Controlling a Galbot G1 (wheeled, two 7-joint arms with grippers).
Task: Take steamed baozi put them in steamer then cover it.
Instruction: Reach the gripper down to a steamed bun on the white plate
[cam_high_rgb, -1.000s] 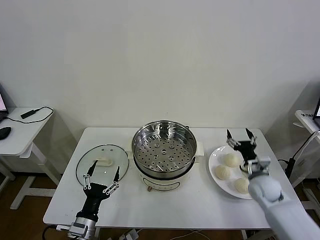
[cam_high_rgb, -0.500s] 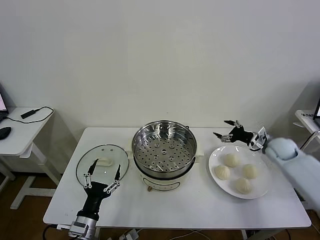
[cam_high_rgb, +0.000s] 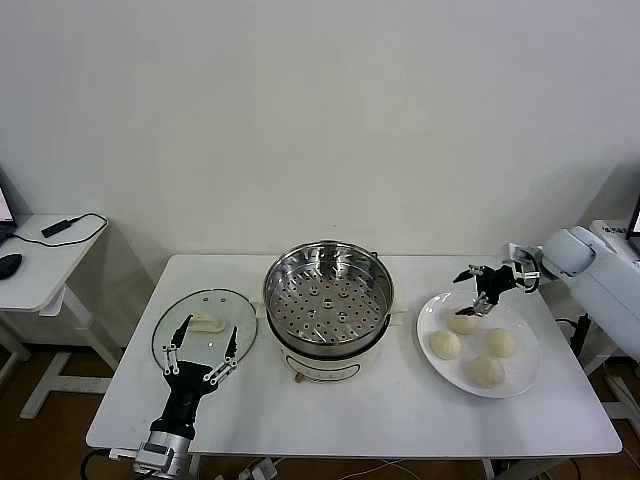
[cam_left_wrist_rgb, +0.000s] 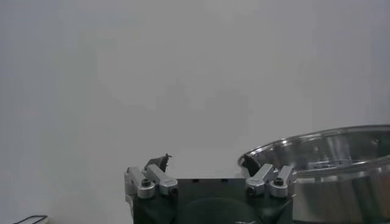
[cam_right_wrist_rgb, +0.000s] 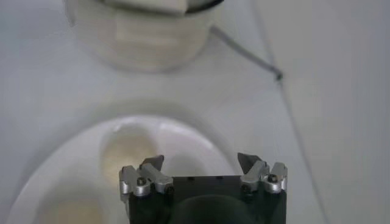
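Baozi (cam_high_rgb: 464, 322), four of them, sit on a white plate (cam_high_rgb: 521, 379) near the table's (cam_high_rgb: 400, 415) right edge. The right gripper (cam_high_rgb: 480, 288) hangs just above the rearmost bun, jaws wide, holding nothing; its fingertips are hard to make out. The steamer (cam_high_rgb: 327, 296) stands uncovered at the table's middle. The left gripper (cam_high_rgb: 200, 350), spread and empty, partly hides the cover (cam_high_rgb: 205, 323) lying flat by the left edge.
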